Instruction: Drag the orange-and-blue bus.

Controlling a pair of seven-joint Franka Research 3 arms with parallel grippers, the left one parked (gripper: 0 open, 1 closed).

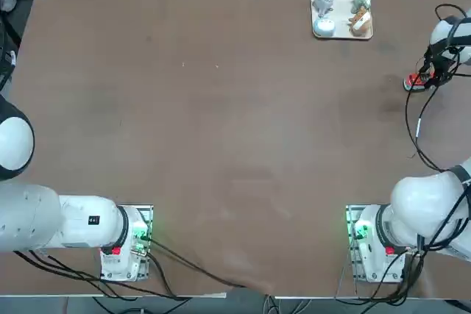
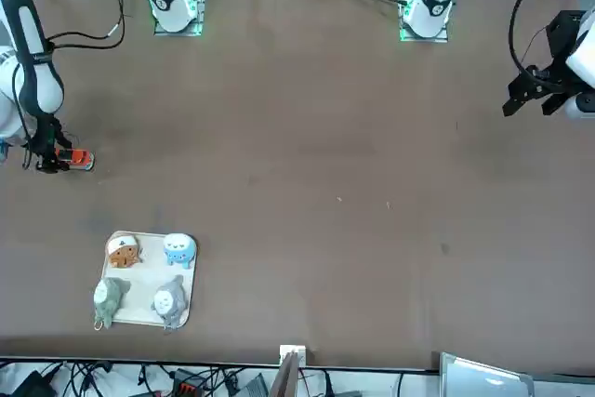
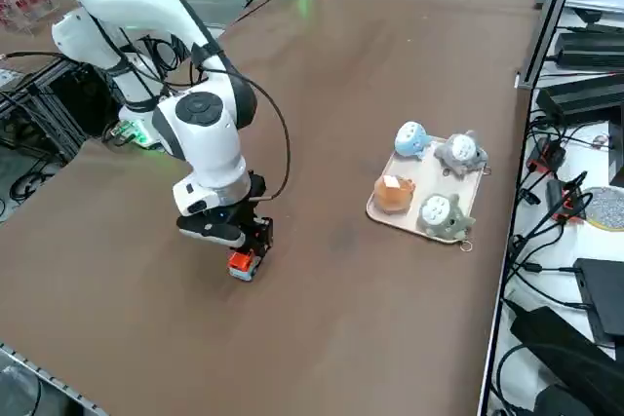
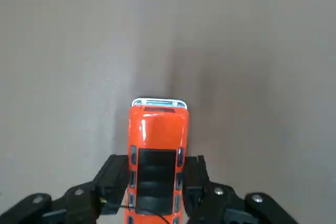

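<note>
- Tool: lowered to the counter near its right edge; fingers set narrow, one at each flank of the bus, the pads seen touching or all but touching its sides in the wrist view.
- Bus: held between the fingers, wheels on the counter, roof up; its rear half lies inside the tool, its pale blue front end projects ahead of the fingertips. Also seen under the tool in the side view and the top view.
- Tray: well apart from the tool, carrying four small figurines; not part of the task.
- Step in hand: judged to be the grip at the start of the drag, with the bus enclosed and grounded.
- Next move: judged to call for a level slide across the counter, height kept so the wheels stay down, grip kept so the bus is not left behind; open counter lies ahead of the tool.
</note>
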